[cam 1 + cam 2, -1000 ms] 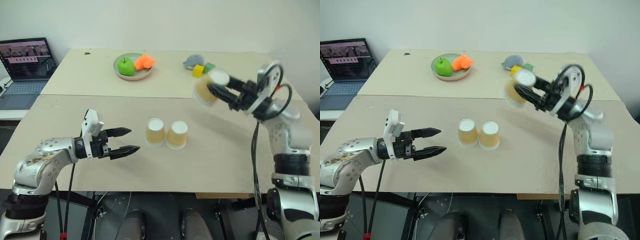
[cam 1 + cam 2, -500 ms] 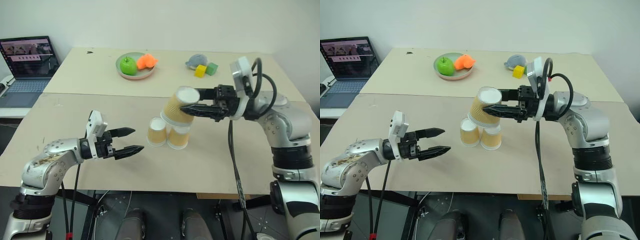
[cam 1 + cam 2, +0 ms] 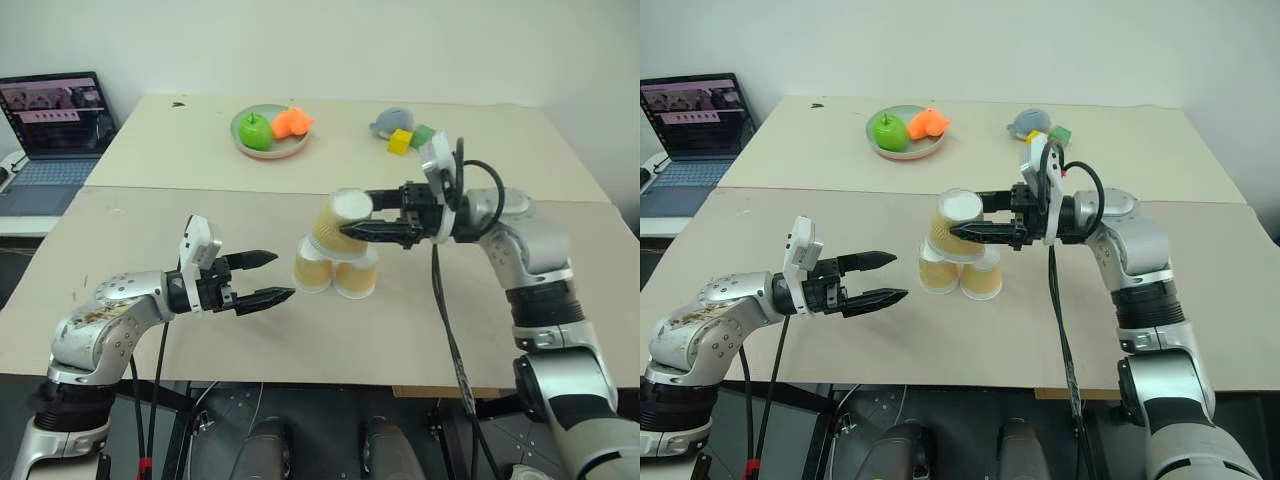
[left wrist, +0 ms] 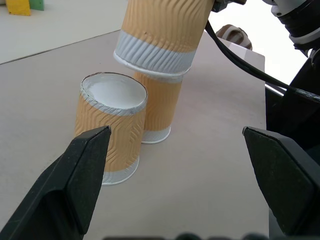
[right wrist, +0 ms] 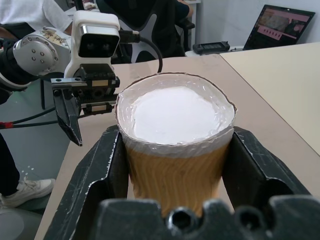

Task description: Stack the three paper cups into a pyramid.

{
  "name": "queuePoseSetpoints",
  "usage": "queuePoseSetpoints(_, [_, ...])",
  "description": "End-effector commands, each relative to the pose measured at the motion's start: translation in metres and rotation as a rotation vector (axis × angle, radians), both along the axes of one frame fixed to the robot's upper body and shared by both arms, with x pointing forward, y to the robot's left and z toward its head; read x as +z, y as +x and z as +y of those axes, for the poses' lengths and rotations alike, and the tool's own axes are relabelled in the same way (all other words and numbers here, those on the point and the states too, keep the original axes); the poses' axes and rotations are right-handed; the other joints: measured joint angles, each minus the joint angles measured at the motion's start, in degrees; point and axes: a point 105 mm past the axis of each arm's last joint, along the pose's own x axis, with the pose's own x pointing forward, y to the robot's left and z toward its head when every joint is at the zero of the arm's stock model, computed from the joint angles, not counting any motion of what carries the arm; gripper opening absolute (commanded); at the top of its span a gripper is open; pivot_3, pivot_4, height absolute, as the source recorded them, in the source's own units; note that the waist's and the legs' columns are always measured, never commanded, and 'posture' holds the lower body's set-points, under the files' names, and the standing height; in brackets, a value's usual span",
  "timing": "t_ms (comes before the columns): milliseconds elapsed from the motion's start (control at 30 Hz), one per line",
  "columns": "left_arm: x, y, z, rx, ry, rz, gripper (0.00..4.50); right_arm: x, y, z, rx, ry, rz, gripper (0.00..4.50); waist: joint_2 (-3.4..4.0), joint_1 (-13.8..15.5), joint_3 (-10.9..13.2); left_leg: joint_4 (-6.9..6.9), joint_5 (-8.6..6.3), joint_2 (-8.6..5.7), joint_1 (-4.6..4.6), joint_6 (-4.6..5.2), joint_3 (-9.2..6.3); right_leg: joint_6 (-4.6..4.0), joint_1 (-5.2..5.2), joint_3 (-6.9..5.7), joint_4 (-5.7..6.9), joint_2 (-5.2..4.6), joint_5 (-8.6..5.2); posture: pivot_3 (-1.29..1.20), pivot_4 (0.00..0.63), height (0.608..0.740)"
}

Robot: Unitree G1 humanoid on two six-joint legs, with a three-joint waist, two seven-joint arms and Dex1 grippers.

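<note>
Two paper cups (image 3: 311,268) (image 3: 356,277) stand upside down and side by side on the tan table (image 3: 450,330). The third paper cup (image 3: 340,224) hangs tilted, white end up, just over the pair, with my right gripper (image 3: 358,214) shut on its sides. In the left wrist view its rim (image 4: 152,57) sits right above the far cup (image 4: 157,107); I cannot tell whether they touch. My left gripper (image 3: 283,275) is open, level with the pair and a short way to their left, with nothing between its fingers.
At the back of the table a plate (image 3: 262,150) holds a green apple (image 3: 255,131) and an orange piece (image 3: 291,122). A grey toy (image 3: 388,122) and yellow and green blocks (image 3: 399,142) lie at the back right. A laptop (image 3: 50,130) stands far left.
My right gripper has swung in from the right and come down with its cup, from high over the table to just above the two standing cups. The left gripper has stayed open and about in place.
</note>
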Motion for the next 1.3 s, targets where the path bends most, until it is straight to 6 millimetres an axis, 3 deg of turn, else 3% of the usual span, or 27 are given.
queuePoseSetpoints(33, [0.010, -0.006, -0.004, -0.023, -0.011, -0.044, 4.50, 0.013, 0.000, 0.001, 0.011, 0.017, -0.063, 2.38, 0.00, 0.0, 0.0, 0.00, 0.00, 0.01, 0.00, 0.00, 0.00, 0.00, 0.00, 0.00, 0.00, 0.00, 0.00, 0.00, 0.150, 0.678])
queuePoseSetpoints(233, [0.013, -0.006, -0.006, -0.024, -0.015, -0.050, 4.50, 0.010, 0.006, 0.001, -0.006, 0.030, -0.049, 2.38, 0.00, 0.0, 0.0, 0.00, 0.01, 0.00, 0.01, -0.02, 0.00, 0.00, -0.01, 0.00, 0.03, 0.00, 0.00, 0.00, 0.150, 0.678])
queuePoseSetpoints(300, [0.013, -0.005, -0.006, -0.021, -0.010, -0.055, 4.50, 0.009, 0.008, 0.001, -0.016, 0.036, -0.050, 3.30, 0.00, 0.0, 0.0, 0.00, 0.01, 0.00, 0.01, -0.02, 0.00, 0.00, -0.01, 0.00, 0.03, 0.00, 0.00, 0.00, 0.150, 0.678])
queuePoseSetpoints(433, [0.013, -0.005, -0.004, -0.014, -0.003, -0.058, 4.50, 0.009, 0.010, -0.002, -0.026, 0.042, -0.042, 4.43, 0.00, 0.0, 0.0, 0.00, 0.02, 0.00, 0.00, -0.03, 0.00, 0.00, -0.01, 0.00, 0.03, 0.00, 0.00, 0.00, 0.150, 0.678])
queuePoseSetpoints(533, [0.013, -0.005, -0.001, -0.007, -0.002, -0.058, 4.50, 0.009, 0.010, -0.006, -0.034, 0.035, -0.022, 4.43, 0.00, 0.0, 0.0, 0.00, 0.02, 0.00, 0.01, -0.03, 0.00, 0.00, -0.01, 0.00, 0.03, 0.00, 0.00, 0.00, 0.150, 0.678])
queuePoseSetpoints(833, [0.014, -0.003, 0.002, 0.008, -0.018, -0.054, 4.50, 0.057, -0.011, -0.050, -0.021, 0.165, 0.030, 4.43, -0.01, 0.0, 0.0, -0.03, 0.01, 0.01, 0.00, -0.03, -0.01, 0.00, 0.00, -0.01, -0.01, -0.01, 0.00, 0.00, 0.150, 0.678])
queuePoseSetpoints(967, [0.024, 0.003, 0.011, 0.060, -0.087, -0.057, 4.50, 0.065, -0.017, -0.064, -0.054, 0.213, 0.022, 4.43, -0.01, -0.2, 0.0, -0.03, 0.01, 0.02, 0.00, -0.02, -0.01, 0.00, -0.01, 0.01, -0.02, -0.01, 0.00, 0.00, 0.150, 0.678])
queuePoseSetpoints(1133, [0.037, 0.019, 0.030, 0.207, -0.186, -0.086, 4.50, 0.064, -0.018, -0.083, -0.155, 0.267, 0.035, 4.43, -0.02, 0.0, 0.0, -0.02, 0.01, 0.05, 0.01, -0.03, -0.02, 0.00, 0.01, 0.01, 0.01, -0.01, 0.00, 0.00, 0.150, 0.678])
queuePoseSetpoints(1300, [0.035, 0.037, 0.066, 0.452, -0.234, -0.125, 4.50, 0.037, -0.011, -0.102, -0.345, 0.247, 0.038, 4.43, -0.04, 0.1, 0.0, -0.03, 0.01, 0.03, -0.01, -0.02, -0.02, 0.00, 0.01, 0.01, -0.03, -0.03, 0.00, 0.00, 0.150, 0.678])
